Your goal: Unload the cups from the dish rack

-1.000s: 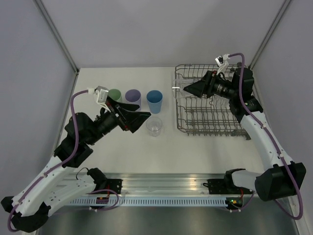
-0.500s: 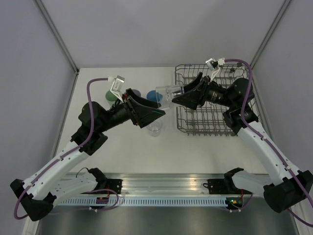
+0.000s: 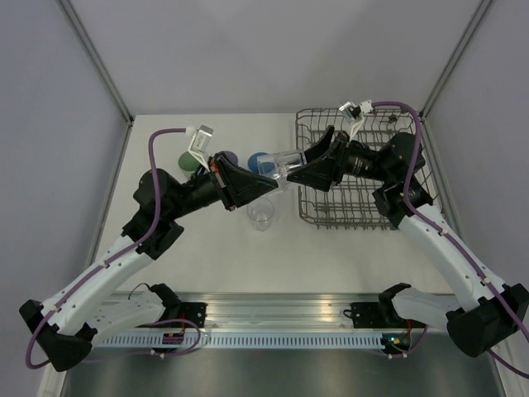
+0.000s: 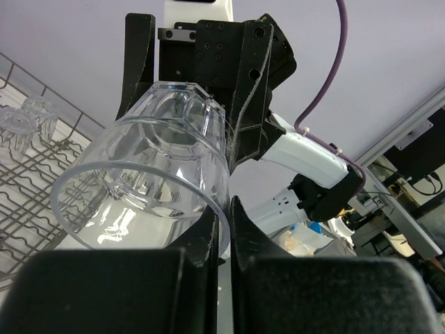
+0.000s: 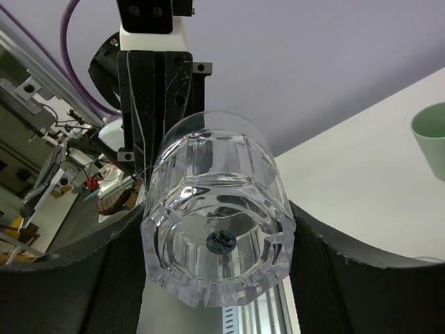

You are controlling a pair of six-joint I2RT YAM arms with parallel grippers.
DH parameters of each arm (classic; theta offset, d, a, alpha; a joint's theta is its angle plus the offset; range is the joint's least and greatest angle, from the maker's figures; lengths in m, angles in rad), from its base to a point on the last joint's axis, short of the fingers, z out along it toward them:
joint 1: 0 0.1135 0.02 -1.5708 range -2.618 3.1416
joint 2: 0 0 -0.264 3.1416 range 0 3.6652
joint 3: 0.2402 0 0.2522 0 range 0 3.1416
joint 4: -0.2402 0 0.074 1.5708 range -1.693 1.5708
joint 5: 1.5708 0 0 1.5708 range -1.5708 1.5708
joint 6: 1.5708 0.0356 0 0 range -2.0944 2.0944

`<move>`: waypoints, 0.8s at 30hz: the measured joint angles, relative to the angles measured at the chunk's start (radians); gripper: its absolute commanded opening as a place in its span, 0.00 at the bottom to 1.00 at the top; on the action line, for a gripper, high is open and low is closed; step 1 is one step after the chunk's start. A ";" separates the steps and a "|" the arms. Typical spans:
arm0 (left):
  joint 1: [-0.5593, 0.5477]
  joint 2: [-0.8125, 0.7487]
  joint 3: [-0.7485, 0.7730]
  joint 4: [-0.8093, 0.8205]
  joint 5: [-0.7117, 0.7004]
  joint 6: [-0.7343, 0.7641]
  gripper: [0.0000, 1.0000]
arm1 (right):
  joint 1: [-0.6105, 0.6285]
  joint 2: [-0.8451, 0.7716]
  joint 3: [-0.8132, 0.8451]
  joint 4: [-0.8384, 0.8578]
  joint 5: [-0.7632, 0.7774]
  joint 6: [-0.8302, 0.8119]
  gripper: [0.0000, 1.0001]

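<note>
Nearest me, one clear cup (image 3: 260,213) stands upright on the table (image 3: 198,248), left of the rack (image 3: 364,203) and apart from it.

Above and just beyond it, both arms meet over the table. The right gripper (image 3: 297,165) clamps a second clear cup, the held cup (image 3: 277,162), across its base. The cup lies on its side in the air, mouth toward the left arm. The left gripper (image 3: 269,184) sits at that cup's rim. In the left wrist view its fingers (image 4: 201,243) stand nearly together with the rim at the slit between them. I cannot tell whether they pinch the wall.

Behind the left gripper, a green cup (image 3: 187,162) and a blue cup (image 3: 259,159) stand on the table.

Furthest off, two clear cups (image 4: 24,124) sit upside down in the rack.
</note>
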 measured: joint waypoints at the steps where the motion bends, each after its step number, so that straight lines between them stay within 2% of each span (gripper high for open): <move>1: 0.000 0.001 0.003 -0.005 -0.001 0.003 0.02 | 0.000 0.000 0.000 0.000 0.000 0.000 0.77; 2: 0.000 0.002 0.008 -0.014 -0.003 0.009 0.02 | 0.000 0.000 0.000 0.001 0.000 -0.002 0.96; 3: 0.000 0.003 0.013 -0.021 -0.004 0.015 0.02 | 0.000 -0.001 0.000 -0.002 0.004 -0.002 0.98; 6: -0.005 0.003 0.030 -0.086 -0.030 0.059 0.02 | 0.000 -0.003 0.003 -0.063 0.053 -0.078 0.98; 10: -0.002 0.003 0.057 -0.253 -0.134 0.161 0.02 | 0.001 -0.006 0.079 -0.356 0.260 -0.254 0.98; 12: -0.004 0.003 0.074 -0.359 -0.209 0.219 0.02 | -0.001 -0.009 0.116 -0.489 0.402 -0.346 0.98; 16: -0.008 0.016 0.132 -0.589 -0.406 0.314 0.02 | -0.003 -0.019 0.122 -0.658 0.589 -0.456 0.98; 21: -0.002 0.111 0.228 -0.859 -0.697 0.380 0.02 | -0.003 -0.030 0.122 -0.789 0.741 -0.536 0.98; 24: 0.040 0.179 0.236 -0.980 -0.762 0.407 0.02 | -0.003 -0.050 0.122 -0.833 0.808 -0.565 0.98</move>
